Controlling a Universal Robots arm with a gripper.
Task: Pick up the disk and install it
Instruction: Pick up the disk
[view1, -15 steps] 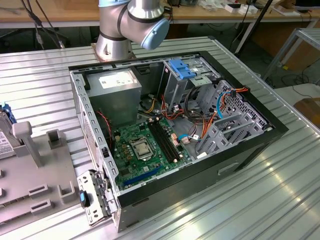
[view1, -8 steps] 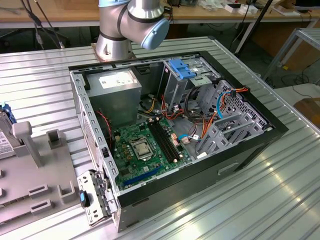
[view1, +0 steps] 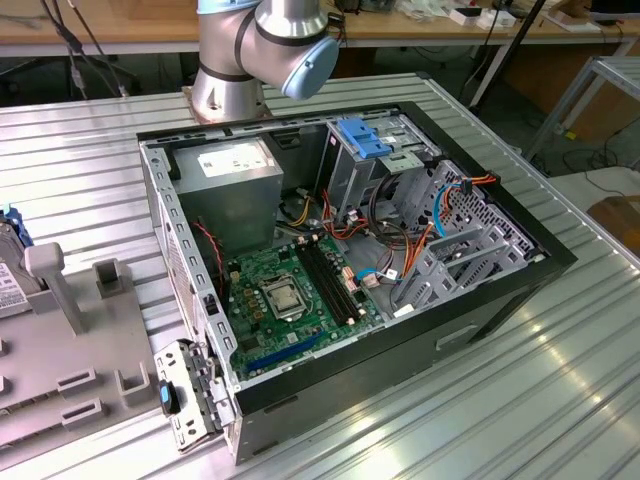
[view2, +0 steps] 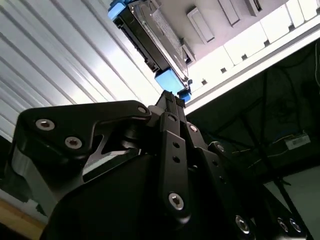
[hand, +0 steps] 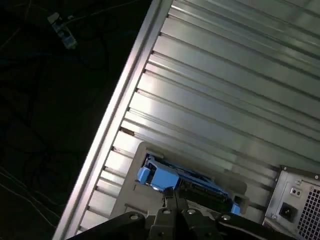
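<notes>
Found the computer case (view1: 400, 345) lying open-side-up on the ribbed metal table (view1: 540, 400). Inside it, noted a green motherboard (view1: 300, 270), a grey power-supply box (view1: 235, 165) at the far wall, and a blue latch (view1: 365, 138) atop the silver drive cage. Placed the arm's base (view1: 235, 70) just behind the case's far wall.

Spotted the disk (view1: 7, 275) well apart from the case, off to the exterior view's left, on a grey fixture (view1: 60, 380). Not yet in the case.

Picked up the same disk in both wrist views, standing on edge in that fixture. Saw its dark body with bright blue rails (view2: 150, 35) in the second wrist view. Saw a blue end tab near the case's rear corner (hand: 300, 200) in the first wrist view.

Logged the gripper (hand: 171, 192) outside the case, over the fixture, tip pointed at the disk's blue rail. Read the fingers (view2: 172, 150) as pressed together with nothing between them. Cannot tell contact from near miss at the rail.
</notes>
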